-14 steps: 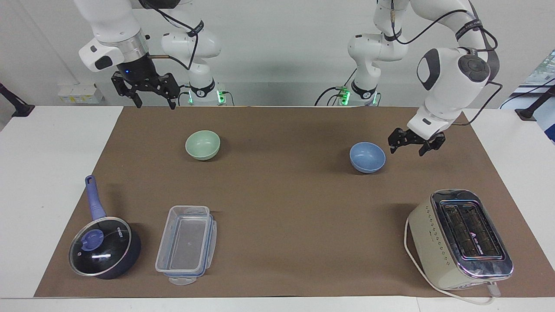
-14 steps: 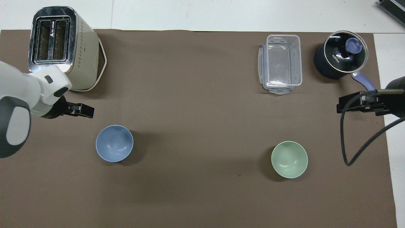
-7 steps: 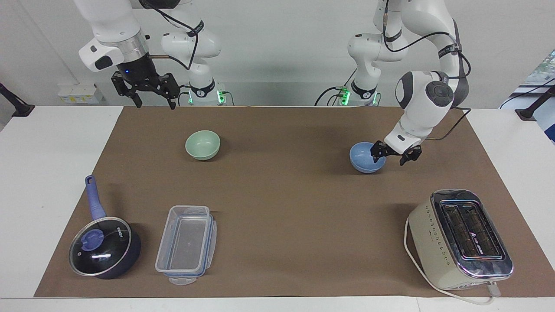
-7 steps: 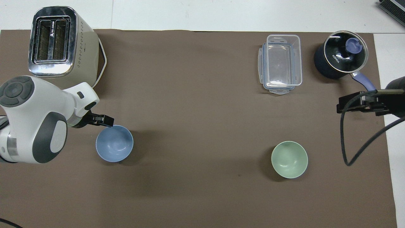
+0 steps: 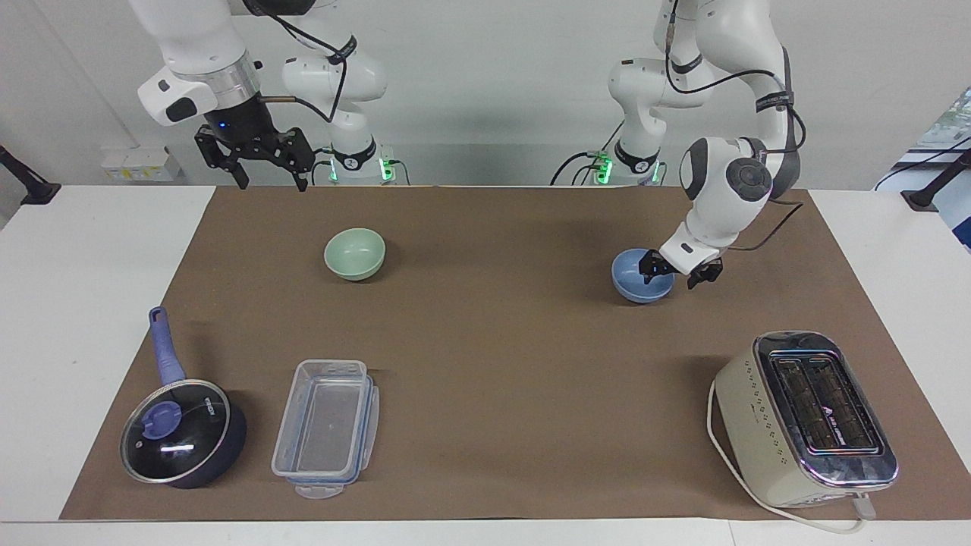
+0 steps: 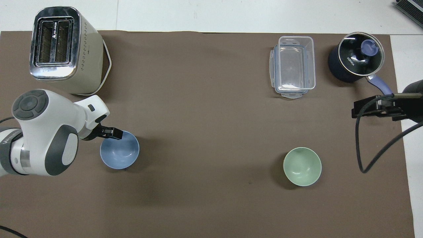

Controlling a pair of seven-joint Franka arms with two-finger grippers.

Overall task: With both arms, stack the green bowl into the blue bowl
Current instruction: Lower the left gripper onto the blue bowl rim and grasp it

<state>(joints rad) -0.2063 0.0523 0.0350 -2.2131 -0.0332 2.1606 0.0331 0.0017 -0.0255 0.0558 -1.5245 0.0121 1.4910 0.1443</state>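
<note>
The blue bowl (image 5: 630, 283) stands on the brown mat toward the left arm's end; it also shows in the overhead view (image 6: 120, 155). My left gripper (image 5: 674, 274) is open and low at the bowl's rim on the side toward the left arm's end, one finger inside the bowl and one outside; it also shows in the overhead view (image 6: 112, 133). The green bowl (image 5: 354, 254) stands alone toward the right arm's end; it also shows in the overhead view (image 6: 302, 166). My right gripper (image 5: 254, 163) is open and empty, waiting high over the mat's edge at that end; it also shows in the overhead view (image 6: 376, 109).
A cream toaster (image 5: 808, 417) stands farther from the robots than the blue bowl. A clear plastic container (image 5: 326, 426) and a dark blue lidded saucepan (image 5: 182, 428) stand farther from the robots than the green bowl. A brown mat (image 5: 501, 341) covers the table.
My left gripper has come from beside the blue bowl down onto its rim, fingers now either side of the rim. The right arm and both bowls have not moved.
</note>
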